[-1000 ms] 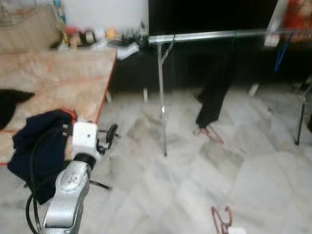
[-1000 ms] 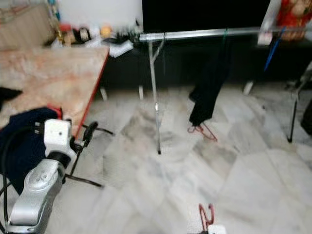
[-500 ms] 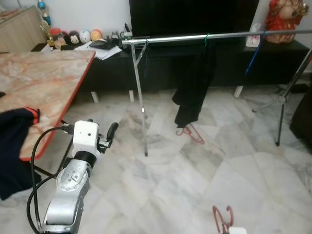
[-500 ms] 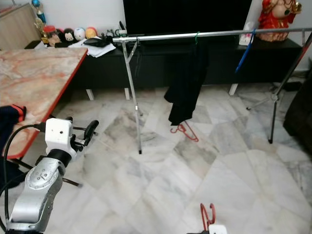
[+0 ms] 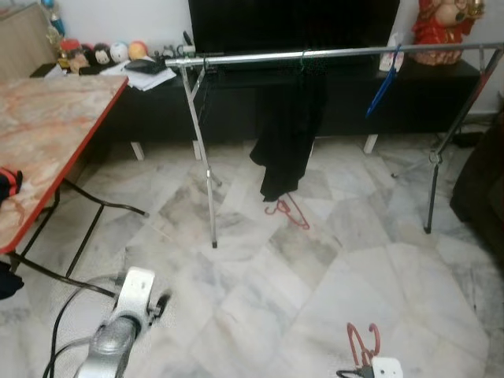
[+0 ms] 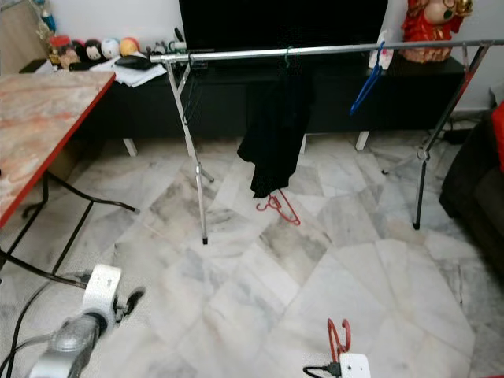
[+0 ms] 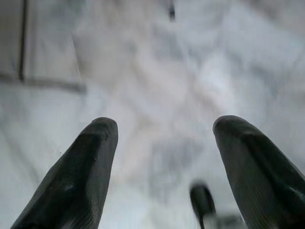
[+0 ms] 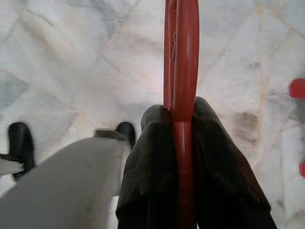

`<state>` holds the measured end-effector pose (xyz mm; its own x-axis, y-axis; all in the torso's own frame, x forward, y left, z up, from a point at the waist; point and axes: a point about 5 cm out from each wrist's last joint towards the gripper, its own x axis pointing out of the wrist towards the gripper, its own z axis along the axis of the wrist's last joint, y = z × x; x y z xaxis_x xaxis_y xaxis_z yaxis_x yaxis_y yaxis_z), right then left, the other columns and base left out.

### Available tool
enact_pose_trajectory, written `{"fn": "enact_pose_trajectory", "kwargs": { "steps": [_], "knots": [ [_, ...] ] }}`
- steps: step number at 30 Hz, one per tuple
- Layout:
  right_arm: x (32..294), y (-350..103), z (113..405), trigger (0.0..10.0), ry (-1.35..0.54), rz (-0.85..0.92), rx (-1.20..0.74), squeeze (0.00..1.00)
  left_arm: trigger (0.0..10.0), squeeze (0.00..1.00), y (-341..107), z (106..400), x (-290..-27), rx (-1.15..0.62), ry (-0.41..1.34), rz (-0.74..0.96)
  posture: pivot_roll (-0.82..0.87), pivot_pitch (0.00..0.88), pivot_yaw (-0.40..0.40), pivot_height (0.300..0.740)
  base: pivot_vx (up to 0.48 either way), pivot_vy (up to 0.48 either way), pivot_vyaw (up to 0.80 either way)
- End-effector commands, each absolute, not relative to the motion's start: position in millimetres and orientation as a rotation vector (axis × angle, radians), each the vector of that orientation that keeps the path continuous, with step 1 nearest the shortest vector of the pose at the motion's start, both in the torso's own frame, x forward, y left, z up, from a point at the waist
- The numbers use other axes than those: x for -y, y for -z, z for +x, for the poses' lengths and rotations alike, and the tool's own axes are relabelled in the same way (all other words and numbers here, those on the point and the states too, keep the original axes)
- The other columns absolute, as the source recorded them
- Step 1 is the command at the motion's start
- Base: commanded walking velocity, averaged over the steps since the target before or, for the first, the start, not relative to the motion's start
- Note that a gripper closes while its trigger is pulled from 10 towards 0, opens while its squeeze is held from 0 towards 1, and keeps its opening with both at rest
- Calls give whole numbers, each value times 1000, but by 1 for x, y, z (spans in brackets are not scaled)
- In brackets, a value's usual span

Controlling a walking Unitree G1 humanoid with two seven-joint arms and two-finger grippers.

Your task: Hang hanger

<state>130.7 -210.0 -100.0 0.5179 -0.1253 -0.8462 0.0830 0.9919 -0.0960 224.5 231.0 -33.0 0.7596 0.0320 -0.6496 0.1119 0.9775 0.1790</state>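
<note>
The right gripper is clenching a red hanger between its two black fingers, the plastic running straight out from the pinch. In the head views that hanger is poking up at about 5 o'clock of the scene, low near the frame's bottom edge, above the white wrist block. The left gripper is hanging released, its fingers standing well apart over the marble floor with nothing between them; the left arm is sitting low at 7 o'clock.

A silver clothes rail is spanning the scene at 12 o'clock, standing on metal legs. A black garment is hanging from it near the middle, and a blue hanger is hanging toward 1 o'clock. Another red hanger is lying on the floor just below the garment's hem. Behind the rail a dark low cabinet is running along the wall, with small round figurines and papers at 11 o'clock and a red statue at 1 o'clock. A marble-patterned table with a red edge is standing at 9 o'clock, a dark cloth lying on it at the frame's edge
</note>
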Motion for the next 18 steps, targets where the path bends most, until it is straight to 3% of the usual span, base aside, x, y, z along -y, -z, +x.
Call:
{"fn": "enact_pose_trajectory", "kwargs": {
  "steps": [1, 12, 18],
  "knots": [
    [209, 99, 136, 10000, 121, -38, -1006, 0, 10000, 0, 43, 214, -239, -765, 19, 199, -3, 0, 6, 740, 0, 0, 0],
    [211, 91, 154, 10000, 151, -29, -949, 0, 10000, 0, 77, 178, -229, -966, 29, 197, -32, 0, 13, 740, 0, 0, 0],
    [213, 89, 158, 10000, 169, -41, -931, 0, 10000, 0, 77, 178, -232, -958, 2, 182, -30, 0, 13, 740, 338, 0, 0]
  ]
}}
